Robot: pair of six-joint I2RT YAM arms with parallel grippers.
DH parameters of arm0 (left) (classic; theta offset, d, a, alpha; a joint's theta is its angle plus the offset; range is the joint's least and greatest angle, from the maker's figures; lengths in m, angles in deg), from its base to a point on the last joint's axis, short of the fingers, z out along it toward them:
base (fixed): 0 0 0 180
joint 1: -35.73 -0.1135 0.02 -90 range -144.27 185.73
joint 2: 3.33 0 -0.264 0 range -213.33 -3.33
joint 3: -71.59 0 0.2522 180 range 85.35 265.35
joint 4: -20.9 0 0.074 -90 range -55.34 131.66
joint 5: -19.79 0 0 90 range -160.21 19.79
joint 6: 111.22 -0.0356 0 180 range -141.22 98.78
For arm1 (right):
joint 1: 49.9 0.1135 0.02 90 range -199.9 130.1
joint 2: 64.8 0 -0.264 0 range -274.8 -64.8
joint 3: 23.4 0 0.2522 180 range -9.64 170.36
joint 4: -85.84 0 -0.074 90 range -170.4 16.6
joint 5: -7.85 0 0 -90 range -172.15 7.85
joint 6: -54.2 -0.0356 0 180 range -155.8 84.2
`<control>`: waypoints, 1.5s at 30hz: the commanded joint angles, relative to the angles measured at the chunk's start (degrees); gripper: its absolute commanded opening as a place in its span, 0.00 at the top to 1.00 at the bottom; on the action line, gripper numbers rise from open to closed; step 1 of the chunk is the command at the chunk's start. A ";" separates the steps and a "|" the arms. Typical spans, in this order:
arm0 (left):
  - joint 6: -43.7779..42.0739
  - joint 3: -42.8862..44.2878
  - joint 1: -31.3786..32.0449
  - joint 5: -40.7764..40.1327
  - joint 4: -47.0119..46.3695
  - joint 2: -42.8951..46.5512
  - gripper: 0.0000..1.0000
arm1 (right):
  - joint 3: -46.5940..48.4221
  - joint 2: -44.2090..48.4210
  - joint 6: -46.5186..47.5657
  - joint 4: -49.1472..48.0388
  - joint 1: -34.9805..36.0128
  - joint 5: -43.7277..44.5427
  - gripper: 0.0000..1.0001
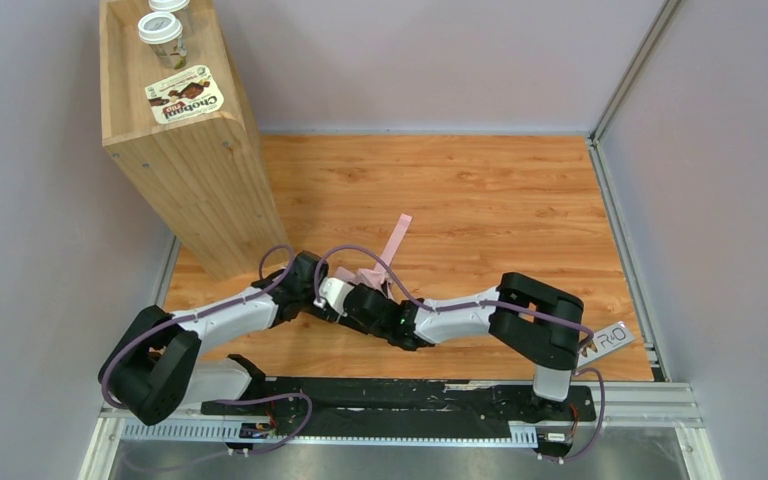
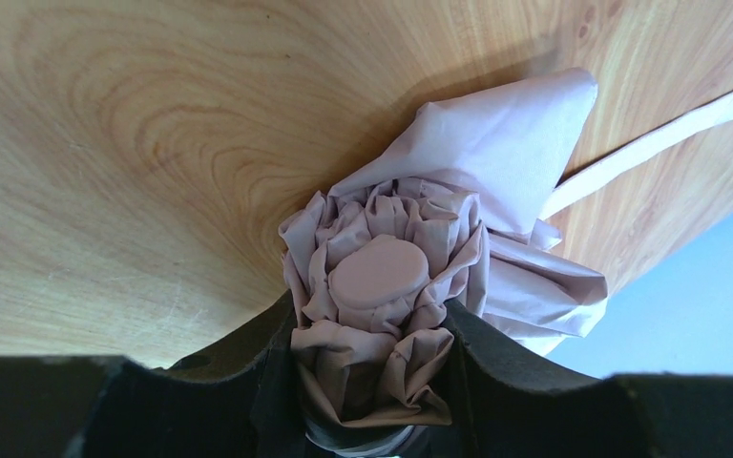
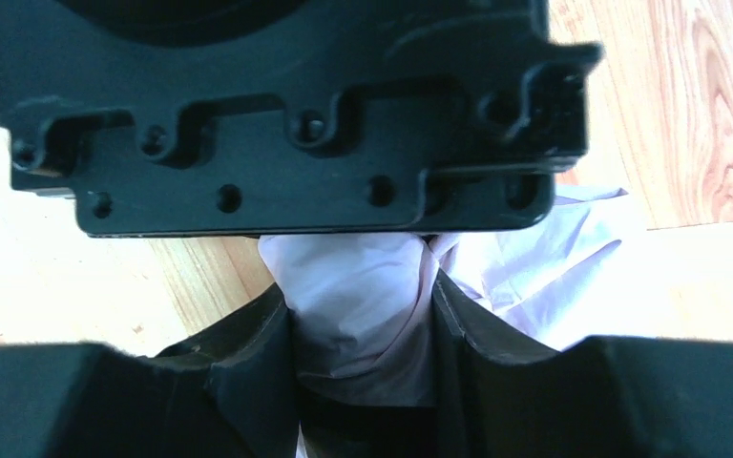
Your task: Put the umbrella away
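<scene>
The umbrella is a small pale pink bundle held between both grippers at the table's near middle. Its thin pink strap trails away over the wood. My left gripper is shut on the bundle's top end, where the round pink cap faces the camera among bunched folds. The strap also shows in the left wrist view. My right gripper is shut on the umbrella fabric, right behind the left gripper's black body. The black handle and ribs are hidden.
A tall wooden shelf box stands at the back left, with two lidded cups and a yoghurt package on top. Grey walls and a metal rail border the wooden table.
</scene>
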 commanded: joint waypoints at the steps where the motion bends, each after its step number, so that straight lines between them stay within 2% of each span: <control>1: -3.62 -4.72 0.24 -1.59 5.39 2.12 1.00 | -3.74 -5.60 -7.31 6.65 -4.86 -4.20 0.89; 2: -4.32 -4.90 0.06 -2.12 4.95 2.57 1.00 | -3.75 -5.78 -8.18 6.82 -5.30 -6.40 0.97; 3: -4.85 -5.34 0.06 -2.47 3.20 3.27 1.00 | -3.75 -5.87 -8.98 7.08 -5.83 -8.33 1.00; 6: -8.62 -6.04 -1.08 -2.83 -0.92 3.89 0.99 | -4.45 -5.60 -12.13 6.82 -7.32 -15.36 1.00; 7: -9.68 -6.48 -1.52 -2.56 -2.16 4.15 0.84 | -4.88 -5.34 -13.54 6.30 -8.29 -19.38 1.00; 8: -11.26 -6.74 -2.04 -1.86 -4.27 4.24 0.74 | -5.59 -4.82 -14.95 5.43 -9.17 -21.77 1.00; 9: -12.32 -7.18 -2.57 -1.60 -5.42 4.77 0.52 | -6.46 -4.20 -16.00 4.03 -10.31 -24.58 1.00; 10: -14.33 -7.53 -3.01 -1.68 -7.17 5.12 0.45 | -6.82 -3.94 -17.23 3.49 -11.71 -27.48 1.00; 11: -15.48 -7.80 -3.19 -1.86 -7.88 6.25 0.24 | -7.08 -3.76 -18.29 3.05 -12.77 -29.86 1.00; 14: -19.52 -9.90 -3.45 -2.56 -11.82 9.33 0.21 | -6.39 -4.54 -20.75 3.66 -16.37 -38.12 1.00; 19: -18.75 -12.63 -3.63 -1.86 -13.78 11.45 0.21 | -4.10 -5.78 -26.46 4.62 -21.91 -49.55 1.00; 23: -17.86 -12.11 -3.63 1.55 -18.33 5.66 0.20 | -1.47 -8.23 -28.75 5.60 -24.11 -56.67 1.00; 27: -17.34 -8.33 -3.54 6.48 -20.80 -5.32 0.20 | 0.90 -10.35 -32.71 3.92 -24.82 -62.14 1.00; 29: -16.20 -8.50 -3.11 6.41 -22.12 -8.05 0.24 | 2.22 -11.14 -32.98 4.62 -24.73 -63.37 1.00; 30: -15.93 -9.11 -3.19 6.06 -22.22 -8.50 0.34 | 2.93 -11.49 -32.89 5.24 -24.73 -64.15 1.00; 31: -15.67 -9.29 -3.19 4.83 -21.69 -8.50 0.40 | 3.63 -12.19 -32.80 5.85 -24.73 -64.86 1.00; 32: -15.58 -9.56 -3.19 4.47 -21.43 -8.15 0.53 | 3.98 -12.19 -32.54 6.47 -24.82 -64.69 1.00; 33: -15.67 -9.56 -3.19 3.77 -20.38 -7.54 0.59 | 4.25 -12.02 -32.02 7.08 -24.82 -64.17 1.00; 35: -16.71 -8.43 -3.19 3.24 -17.06 -6.92 0.76 | 4.69 -11.15 -31.49 7.88 -24.91 -63.38 1.00; 37: -17.51 -7.46 -3.10 3.15 -14.67 -7.09 0.98 | 5.56 -9.65 -30.35 11.81 -24.82 -60.92 1.00; 38: -17.16 -7.45 -3.19 3.50 -14.40 -7.18 1.00 | 5.83 -8.69 -29.82 13.31 -24.82 -58.47 0.99; 40: -16.98 -7.27 -3.19 4.81 -14.39 -8.14 1.00 | 6.36 -6.23 -28.76 16.39 -24.82 -54.16 0.86; 42: -17.42 -6.31 -3.19 5.61 -10.72 -9.03 1.00 | 6.62 -3.86 -28.50 18.94 -24.65 -49.42 0.61; 45: -17.69 -5.52 -3.19 5.62 -8.95 -9.21 1.00 | 6.63 1.15 -25.96 22.37 -23.25 -42.57 0.40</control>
